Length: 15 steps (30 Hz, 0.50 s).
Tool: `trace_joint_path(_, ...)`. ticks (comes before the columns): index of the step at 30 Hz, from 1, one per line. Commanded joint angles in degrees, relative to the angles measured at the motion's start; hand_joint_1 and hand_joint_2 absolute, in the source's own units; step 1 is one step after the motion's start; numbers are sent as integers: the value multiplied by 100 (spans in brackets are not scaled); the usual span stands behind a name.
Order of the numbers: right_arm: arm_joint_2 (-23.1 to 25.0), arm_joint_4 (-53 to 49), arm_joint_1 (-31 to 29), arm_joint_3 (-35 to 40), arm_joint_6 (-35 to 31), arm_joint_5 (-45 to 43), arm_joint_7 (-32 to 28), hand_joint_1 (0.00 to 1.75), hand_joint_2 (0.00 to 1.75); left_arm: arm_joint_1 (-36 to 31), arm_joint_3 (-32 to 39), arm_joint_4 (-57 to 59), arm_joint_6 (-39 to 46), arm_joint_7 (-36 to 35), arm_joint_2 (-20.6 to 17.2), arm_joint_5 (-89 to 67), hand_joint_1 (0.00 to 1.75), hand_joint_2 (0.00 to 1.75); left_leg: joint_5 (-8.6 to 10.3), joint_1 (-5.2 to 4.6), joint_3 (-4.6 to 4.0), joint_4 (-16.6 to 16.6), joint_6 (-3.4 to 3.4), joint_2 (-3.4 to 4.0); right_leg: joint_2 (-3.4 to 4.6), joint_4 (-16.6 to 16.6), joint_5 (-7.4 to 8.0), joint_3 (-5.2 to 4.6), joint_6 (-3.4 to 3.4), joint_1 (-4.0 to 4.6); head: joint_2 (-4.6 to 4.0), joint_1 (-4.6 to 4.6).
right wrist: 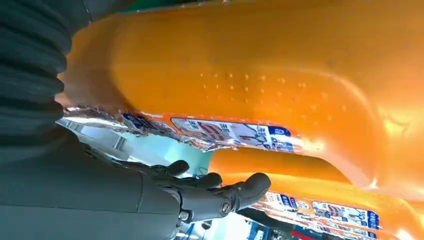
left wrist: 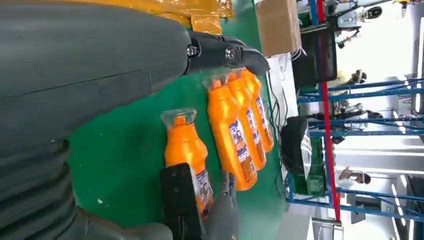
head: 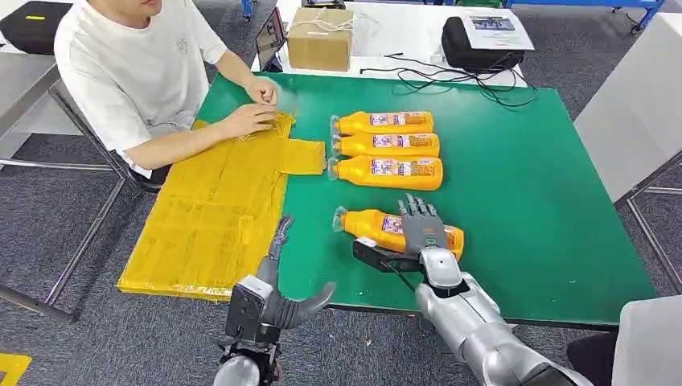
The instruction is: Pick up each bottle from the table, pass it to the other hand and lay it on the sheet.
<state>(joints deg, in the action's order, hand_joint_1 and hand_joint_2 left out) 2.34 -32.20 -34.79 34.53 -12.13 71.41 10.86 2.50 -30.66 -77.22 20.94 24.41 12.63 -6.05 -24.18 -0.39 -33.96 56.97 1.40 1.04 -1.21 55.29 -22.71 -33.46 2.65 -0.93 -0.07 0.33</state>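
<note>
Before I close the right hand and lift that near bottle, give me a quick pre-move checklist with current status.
1. Right hand over the near bottle, fingers draped across its body: ok.
2. Firm grip on it: not yet; the head view does not show the fingers closed around it.
3. Near bottle apart from the row of three bottles: ok.
4. Left hand free, fingers apart, at the table's near edge: ok.
5. Yellow sheet has bare room: ok.
6. Person's hands rest on the sheet's far end: not ok; watch.
</note>
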Motion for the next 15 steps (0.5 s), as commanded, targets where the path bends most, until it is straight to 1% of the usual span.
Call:
trace_joint_path(1,6,675,-352,-296,900,-316,264,0,175,0,175,-159,-79,-206,-79,-244,0,175,-6,6,9,2,-11,-7,12,1,-5,9,-12,4,0,2)
trace_joint_path(2,-44,754,-409,-384,1035,-426,248,0,175,-31,187,-129,-116,-224,-83,-256,0,175,-6,7,8,5,-11,-9,10,3,-5,8,-12,4,0,0)
trace_joint_path(3,-84,800,-437,-433,1112,-487,220,35,175,-50,198,-100,-125,-227,-82,-259,0,175,0,3,6,0,-7,-13,1,-1,-2,7,-7,2,0,2)
trace_joint_path(4,-142,894,-477,-445,1245,-531,215,162,175,-83,216,-32,-142,-224,-67,-267,0,175,2,1,5,-2,-5,-14,-5,-2,-2,5,-5,0,0,2)
trace_joint_path(5,-203,971,-486,-466,1344,-573,211,175,175,-116,222,31,-163,-214,-60,-277,0,175,1,5,9,-2,-7,-22,-7,-5,-3,12,-8,3,0,2)
trace_joint_path(9,-351,1130,-375,-679,1401,-811,167,175,175,-199,186,187,-225,-176,-52,-289,0,175,2,5,16,-3,-6,-29,-15,-9,-3,21,-7,3,0,2)
trace_joint_path(11,-425,1233,-281,-846,1399,-971,154,175,175,-238,141,247,-252,-163,-49,-290,0,175,5,8,23,-9,-9,-52,-30,-16,-5,33,-10,6,0,4)
trace_joint_path(13,-467,1302,-219,-943,1398,-1062,126,175,175,-267,106,275,-273,-156,-59,-295,0,175,4,10,27,-8,-8,-59,-32,-18,-6,38,-10,7,0,2)
trace_joint_path(14,-485,1325,-190,-975,1404,-1093,115,175,175,-277,98,287,-279,-156,-63,-293,0,175,3,4,28,-6,-3,-43,-23,-14,-4,33,-5,2,0,2)
trace_joint_path(15,-485,1325,-190,-975,1404,-1093,115,175,175,-277,98,287,-279,-156,-63,-293,0,175,4,4,31,-7,-3,-51,-29,-15,-6,38,-5,2,0,2)
